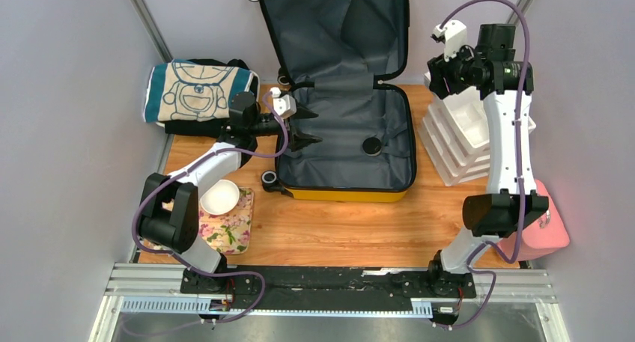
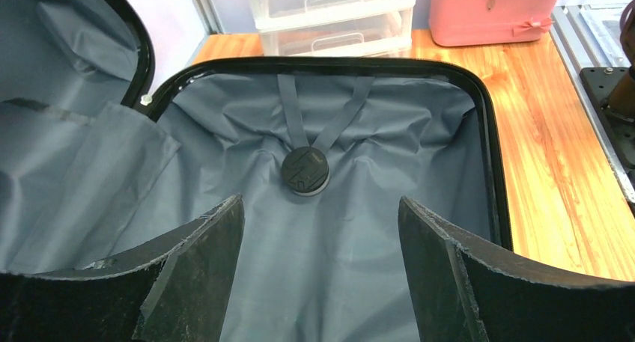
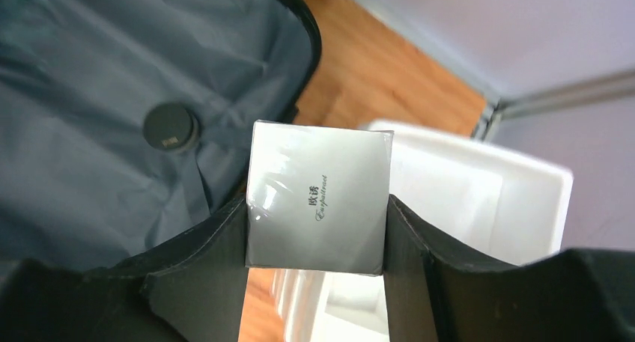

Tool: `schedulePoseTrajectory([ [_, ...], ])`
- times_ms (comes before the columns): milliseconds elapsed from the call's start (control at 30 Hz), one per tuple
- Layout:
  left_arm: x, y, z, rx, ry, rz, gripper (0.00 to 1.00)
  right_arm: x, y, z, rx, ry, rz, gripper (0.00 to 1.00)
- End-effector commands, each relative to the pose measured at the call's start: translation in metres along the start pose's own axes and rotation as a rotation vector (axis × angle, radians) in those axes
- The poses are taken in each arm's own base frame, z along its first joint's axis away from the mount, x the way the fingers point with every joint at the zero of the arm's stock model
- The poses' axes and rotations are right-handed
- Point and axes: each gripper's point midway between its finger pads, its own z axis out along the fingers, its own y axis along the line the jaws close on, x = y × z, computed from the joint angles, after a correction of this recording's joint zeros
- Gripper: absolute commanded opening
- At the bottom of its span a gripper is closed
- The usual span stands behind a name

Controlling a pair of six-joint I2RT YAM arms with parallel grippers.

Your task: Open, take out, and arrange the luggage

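The yellow suitcase [image 1: 344, 195] lies open on the table, its lid standing upright at the back, showing dark grey lining [image 2: 337, 260] and a round black strap buckle [image 2: 305, 170]. The lower half looks empty. My left gripper [image 1: 308, 127] is open and empty, hovering over the left part of the lower half [image 2: 320, 207]. My right gripper [image 3: 317, 207] is raised at the right of the suitcase, above a white drawer unit [image 1: 468, 132]. It is shut on a small silver-grey box [image 3: 318, 196] with printed lettering.
An open white drawer [image 3: 479, 200] lies under the held box. A pink case [image 1: 543, 230] stands at the near right. A folded blue cartoon cloth [image 1: 198, 91] lies at the back left. A white bowl [image 1: 219, 197] sits on a floral mat [image 1: 232, 230].
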Motion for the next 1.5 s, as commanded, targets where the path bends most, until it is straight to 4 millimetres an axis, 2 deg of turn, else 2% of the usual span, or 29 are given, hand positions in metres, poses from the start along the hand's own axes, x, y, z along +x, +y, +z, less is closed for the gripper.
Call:
schedulePoseTrajectory([
  [0, -0.006, 0.002, 0.003, -0.012, -0.001, 0.006, 0.83, 0.009, -0.029, -0.026, 0.121, 0.058, 0.025, 0.03],
  [100, -0.003, -0.003, 0.001, -0.011, 0.000, 0.008, 0.83, 0.016, -0.024, -0.040, 0.092, 0.049, 0.018, 0.03],
  [267, 0.000, -0.012, 0.005, 0.018, 0.005, 0.001, 0.83, 0.043, -0.017, -0.081, 0.069, 0.066, 0.073, 0.04],
  [467, 0.005, -0.019, 0.013, 0.041, -0.001, 0.003, 0.84, 0.077, -0.029, -0.130, 0.107, 0.102, 0.102, 0.04],
  [533, 0.003, -0.018, 0.015, 0.038, -0.017, 0.003, 0.84, 0.089, -0.041, -0.140, 0.155, 0.130, 0.117, 0.04],
  [667, 0.006, -0.017, 0.017, 0.040, -0.034, -0.034, 0.84, 0.090, -0.051, -0.148, 0.199, 0.138, 0.116, 0.04],
  [767, 0.006, -0.016, 0.018, 0.042, -0.044, -0.040, 0.84, 0.078, -0.048, -0.138, 0.182, 0.111, 0.124, 0.04],
  [833, 0.004, -0.016, 0.019, 0.045, -0.051, -0.032, 0.84, 0.067, -0.037, -0.120, 0.135, 0.106, 0.106, 0.04],
  [933, 0.004, -0.016, 0.019, 0.047, -0.049, -0.028, 0.84, 0.048, -0.033, -0.092, 0.148, 0.093, 0.075, 0.04],
  [967, 0.003, -0.016, 0.019, 0.048, -0.050, -0.022, 0.85, 0.040, -0.040, -0.085, 0.176, 0.072, 0.060, 0.04],
  [1033, 0.003, -0.017, 0.018, 0.044, -0.044, -0.016, 0.85, 0.037, -0.046, -0.062, 0.190, 0.098, 0.061, 0.05],
  [1067, 0.002, -0.017, 0.017, 0.043, -0.044, -0.010, 0.84, 0.028, -0.052, -0.060, 0.212, 0.089, 0.053, 0.05],
  [1100, 0.005, -0.019, 0.016, 0.042, -0.037, -0.019, 0.84, 0.034, -0.058, -0.043, 0.209, 0.122, 0.068, 0.05],
  [1167, 0.005, -0.018, 0.014, 0.029, -0.033, -0.014, 0.85, 0.029, -0.072, -0.037, 0.253, 0.130, 0.070, 0.05],
  [1200, 0.007, -0.020, 0.014, 0.027, -0.025, -0.024, 0.85, 0.035, -0.080, -0.025, 0.266, 0.152, 0.077, 0.05],
  [1467, 0.013, -0.019, 0.009, -0.013, 0.002, -0.013, 0.85, 0.053, -0.127, 0.003, 0.380, 0.226, -0.028, 0.08],
])
